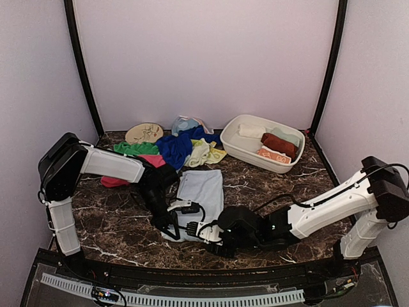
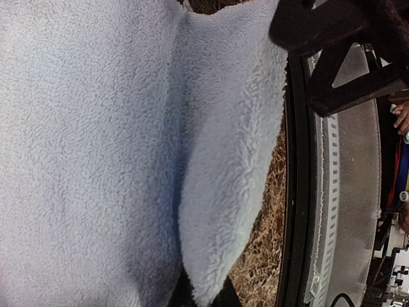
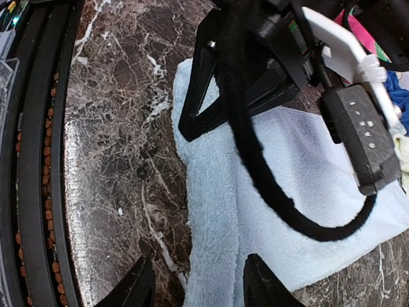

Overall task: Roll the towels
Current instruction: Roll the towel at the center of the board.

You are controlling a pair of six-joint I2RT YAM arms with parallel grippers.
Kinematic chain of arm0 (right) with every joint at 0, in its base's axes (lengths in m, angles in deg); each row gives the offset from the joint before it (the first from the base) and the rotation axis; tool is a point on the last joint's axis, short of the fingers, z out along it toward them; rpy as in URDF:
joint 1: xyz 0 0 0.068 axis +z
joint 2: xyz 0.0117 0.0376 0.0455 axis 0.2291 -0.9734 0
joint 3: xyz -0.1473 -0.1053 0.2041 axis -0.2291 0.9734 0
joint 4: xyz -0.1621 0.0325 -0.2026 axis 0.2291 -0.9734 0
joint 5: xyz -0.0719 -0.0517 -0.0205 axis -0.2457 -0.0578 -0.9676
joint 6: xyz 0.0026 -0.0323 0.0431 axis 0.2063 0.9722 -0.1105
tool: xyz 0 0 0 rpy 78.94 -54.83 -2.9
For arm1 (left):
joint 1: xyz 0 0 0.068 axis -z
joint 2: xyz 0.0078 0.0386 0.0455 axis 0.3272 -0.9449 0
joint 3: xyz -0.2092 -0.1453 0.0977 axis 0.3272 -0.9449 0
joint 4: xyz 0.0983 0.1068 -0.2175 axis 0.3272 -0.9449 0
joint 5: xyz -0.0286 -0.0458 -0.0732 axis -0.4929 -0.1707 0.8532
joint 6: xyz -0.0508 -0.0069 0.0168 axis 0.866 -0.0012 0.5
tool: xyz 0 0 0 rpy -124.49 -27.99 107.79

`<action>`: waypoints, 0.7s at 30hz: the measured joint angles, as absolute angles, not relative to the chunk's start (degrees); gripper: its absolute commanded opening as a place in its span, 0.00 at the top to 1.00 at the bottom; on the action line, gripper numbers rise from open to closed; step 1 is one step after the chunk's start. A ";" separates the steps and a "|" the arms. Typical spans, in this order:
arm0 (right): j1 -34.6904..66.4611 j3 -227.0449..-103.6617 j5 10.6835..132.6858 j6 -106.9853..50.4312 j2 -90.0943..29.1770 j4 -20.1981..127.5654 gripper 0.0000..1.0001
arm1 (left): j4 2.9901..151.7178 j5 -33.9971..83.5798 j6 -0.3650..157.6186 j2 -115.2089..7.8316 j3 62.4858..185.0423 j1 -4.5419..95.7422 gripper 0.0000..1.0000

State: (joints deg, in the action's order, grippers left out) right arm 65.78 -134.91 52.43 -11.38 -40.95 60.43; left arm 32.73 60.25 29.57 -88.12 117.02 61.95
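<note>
Pale blue towel (image 1: 203, 188): flat on bench (image 1: 275, 192), near front edge, centre. Front-left corner raised in fold.
Left tool (image 2: 199, 299): closed, pinching that fold at towel's front-left corner.
Right tool (image 3: 195, 289): jaws parted, holding nothing, low at towel's front edge. One finger over towel, other over bare marble.
Remaining towels (image 1: 176, 148): heaped at bench far edge, well apart from both tools.

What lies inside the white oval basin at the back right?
Four rolled cloths: white towel, pale towel, rust-brown towel, orange towel. Anything under them is covered; the basin floor is partly bare.
</note>
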 measured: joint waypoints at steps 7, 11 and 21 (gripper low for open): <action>65.78 -136.66 52.12 -8.64 -47.26 62.57 0.55 | 31.20 60.47 29.16 -88.47 117.22 61.56 1.00; 65.78 -136.66 52.62 -8.51 -47.85 63.91 0.55 | 30.69 60.47 28.72 -89.20 117.24 61.32 1.00; 65.28 -136.53 54.18 -8.40 -47.85 66.22 0.55 | 29.89 61.06 28.26 -90.20 118.12 60.71 1.00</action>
State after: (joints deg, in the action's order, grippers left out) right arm 65.28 -136.53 54.18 -8.40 -47.85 66.22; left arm 29.89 61.06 28.26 -90.20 118.12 60.71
